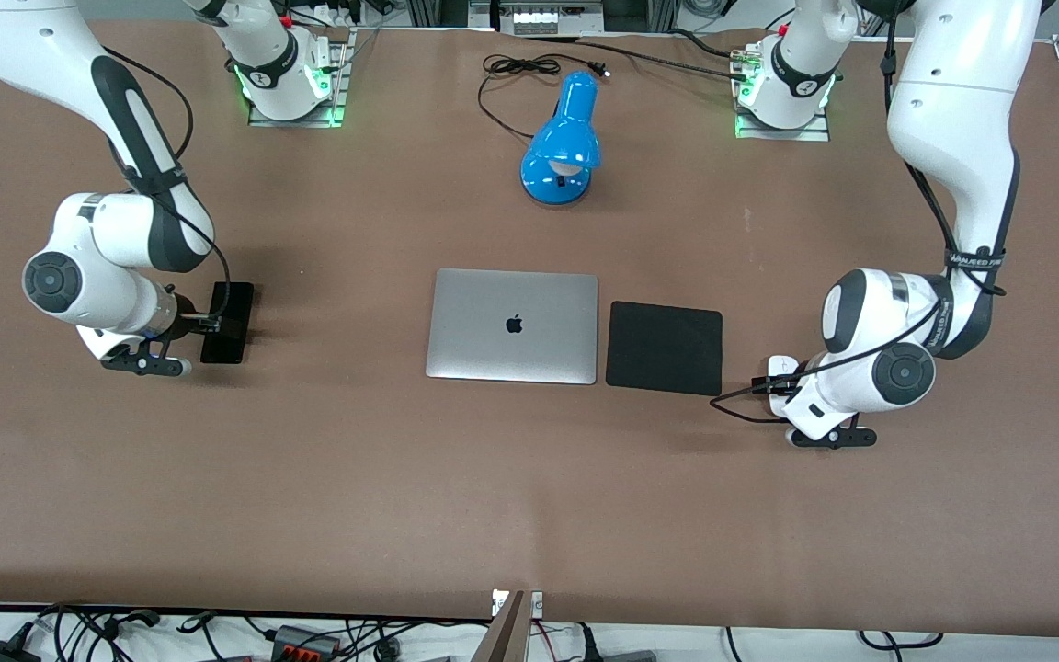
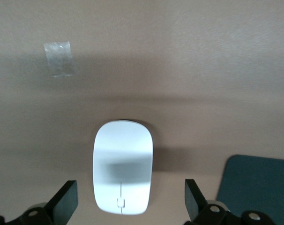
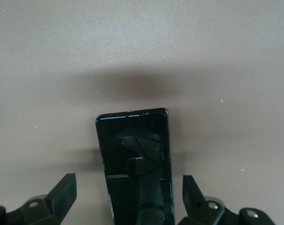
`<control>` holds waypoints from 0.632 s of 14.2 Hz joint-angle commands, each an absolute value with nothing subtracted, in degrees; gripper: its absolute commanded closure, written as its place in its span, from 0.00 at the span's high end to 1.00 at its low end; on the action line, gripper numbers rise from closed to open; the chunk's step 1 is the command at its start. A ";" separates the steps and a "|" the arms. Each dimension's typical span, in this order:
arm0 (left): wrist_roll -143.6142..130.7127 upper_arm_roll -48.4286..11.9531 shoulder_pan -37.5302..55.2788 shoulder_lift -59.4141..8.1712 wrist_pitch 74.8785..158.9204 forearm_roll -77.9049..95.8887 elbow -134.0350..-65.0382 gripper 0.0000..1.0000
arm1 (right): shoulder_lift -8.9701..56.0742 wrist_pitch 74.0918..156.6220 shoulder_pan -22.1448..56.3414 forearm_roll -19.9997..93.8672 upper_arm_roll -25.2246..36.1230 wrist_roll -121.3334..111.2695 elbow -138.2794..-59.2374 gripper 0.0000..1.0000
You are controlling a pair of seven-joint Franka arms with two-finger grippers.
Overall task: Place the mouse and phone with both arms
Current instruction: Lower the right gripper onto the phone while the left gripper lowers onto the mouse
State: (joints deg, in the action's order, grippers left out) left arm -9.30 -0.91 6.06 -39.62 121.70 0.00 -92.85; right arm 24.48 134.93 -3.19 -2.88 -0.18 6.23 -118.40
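Left gripper (image 2: 128, 201) open, right gripper (image 3: 128, 197) open

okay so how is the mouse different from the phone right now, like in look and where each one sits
The mouse is white and a rounded oval; the phone is black, flat and rectangular with a glossy face. The mouse lies at the left arm's end of the table, beside the black pad; the phone lies at the right arm's end, with bare table between it and the laptop. Both rest on the table under an open gripper, left gripper and right gripper, ungrasped.

Mouse (image 1: 778, 367) partly hidden under left arm in front view; phone (image 3: 135, 164) cut by frame edge.
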 commanded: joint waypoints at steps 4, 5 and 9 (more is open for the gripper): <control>-8.09 -0.62 5.98 -40.69 123.05 -0.18 -92.55 1.00 | 25.22 141.86 -3.69 -3.78 -0.62 8.00 -123.93 1.00; -8.00 -0.62 5.89 -40.95 123.22 -0.18 -92.46 1.00 | 25.22 141.68 -3.78 -3.78 -0.62 8.00 -123.93 1.00; -7.73 -0.62 5.89 -41.48 123.57 -1.84 -92.55 1.00 | 25.31 140.10 -3.87 -3.78 -0.62 8.53 -124.01 1.00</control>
